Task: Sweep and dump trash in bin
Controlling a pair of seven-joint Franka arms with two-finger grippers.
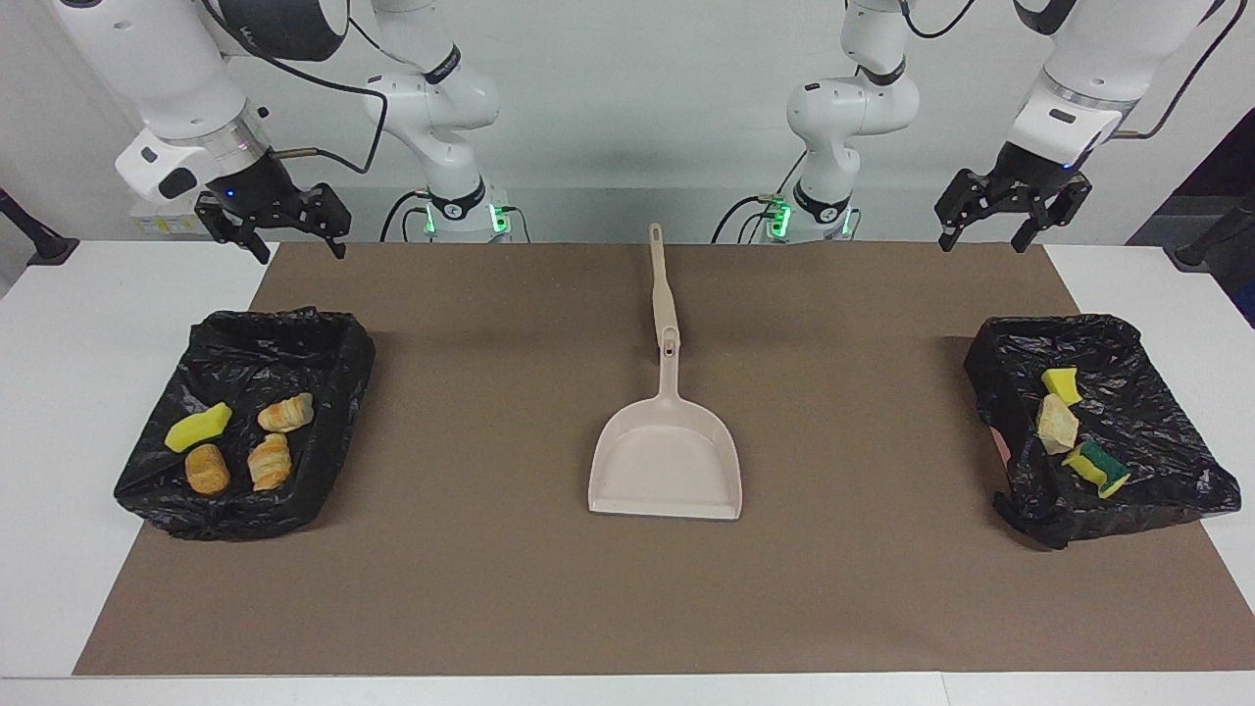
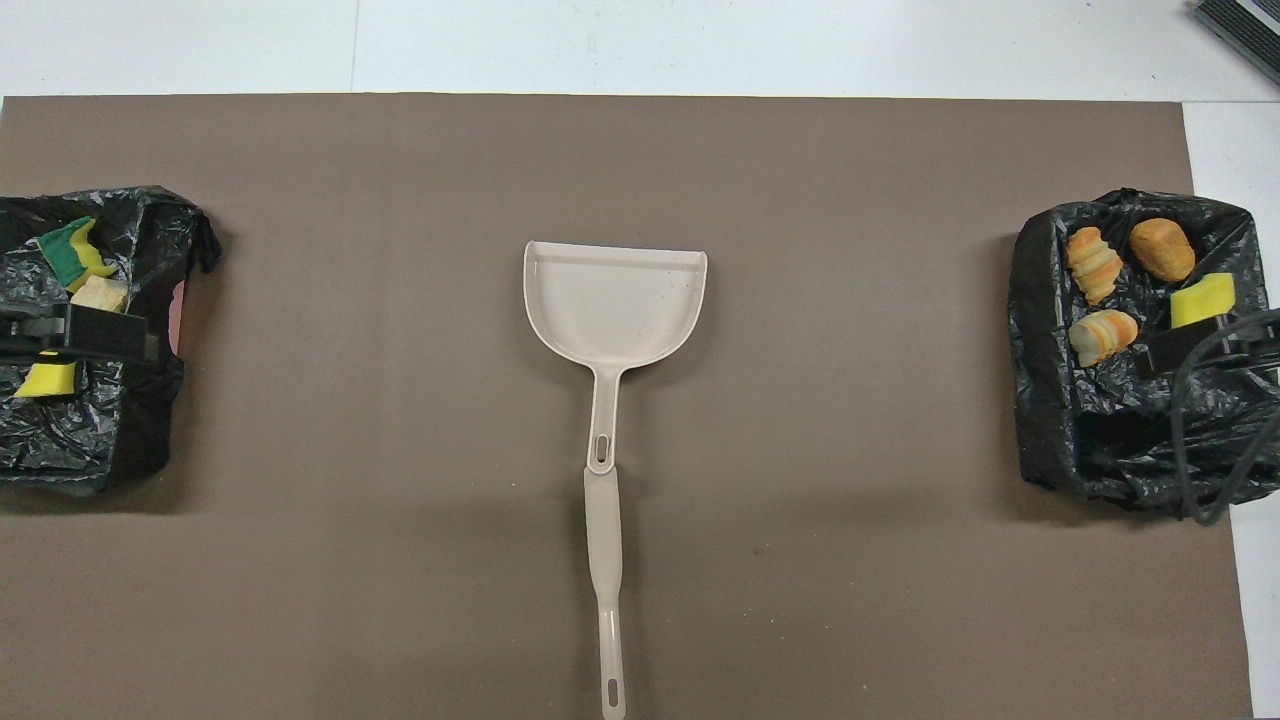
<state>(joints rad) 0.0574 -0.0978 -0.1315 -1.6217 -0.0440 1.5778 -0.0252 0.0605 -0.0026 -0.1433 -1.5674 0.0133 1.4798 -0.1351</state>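
Trash lies in two bins lined with crumpled black plastic, one at each end of the brown mat (image 1: 490, 588). The black-lined bin at the right arm's end (image 1: 333, 343) holds a yellow sponge chunk (image 1: 198, 427), two golden-brown striped croissant pieces (image 1: 285, 413) (image 1: 269, 462) and a rounded golden-brown bread piece (image 1: 207, 469). The black-lined bin at the left arm's end (image 1: 1157, 431) holds a small yellow sponge chunk (image 1: 1060, 384), a pale yellow sponge piece (image 1: 1057, 424) and a yellow-and-green sponge (image 1: 1098, 468), the three lying close together in a row.

Between the bins, at the middle of the mat, a beige plastic dustpan (image 1: 667, 466) lies flat, its pan bare and its mouth turned away from the robots. A long beige handle (image 1: 662, 284) runs from it in line toward the robots.

Right gripper (image 1: 290, 240) hangs in the air above the bin at its own end, jaws spread wide, holding nothing. Left gripper (image 1: 988, 235) hangs likewise above the bin at its own end, jaws spread, nothing between them.
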